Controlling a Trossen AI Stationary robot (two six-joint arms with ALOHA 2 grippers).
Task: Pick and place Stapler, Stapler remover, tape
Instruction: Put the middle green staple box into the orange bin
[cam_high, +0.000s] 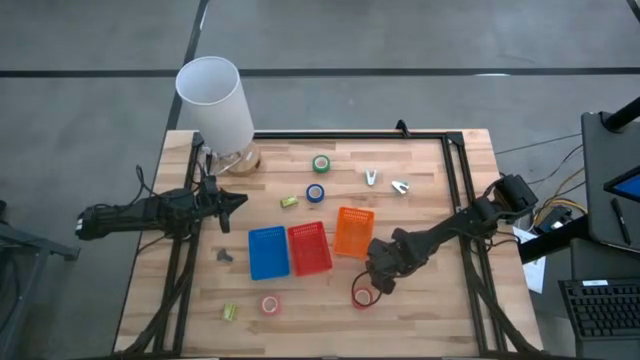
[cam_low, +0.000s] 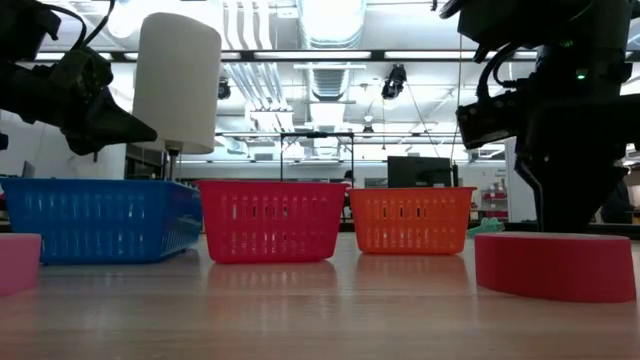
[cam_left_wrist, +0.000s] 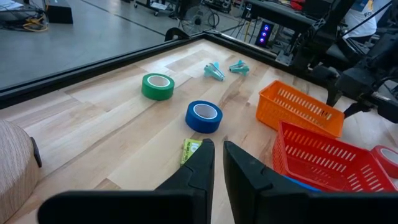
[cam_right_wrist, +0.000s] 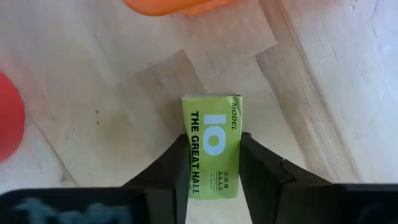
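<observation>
staple box (cam_right_wrist: 211, 147), seemingly between right fingers (cam_right_wrist: 165, 171), reads "model 10 the great hall".

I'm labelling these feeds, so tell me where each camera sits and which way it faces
High: overhead, straight down; both arms, left gripper, right gripper.
Low: table height, level across; baskets, red tape, arms from above.
Left wrist: forward past its near-shut fingers at blue tape, green tape.
Right wrist: down between fingers flanking a yellow-green box.
Shared: orange basket in high, low, left wrist.
</observation>
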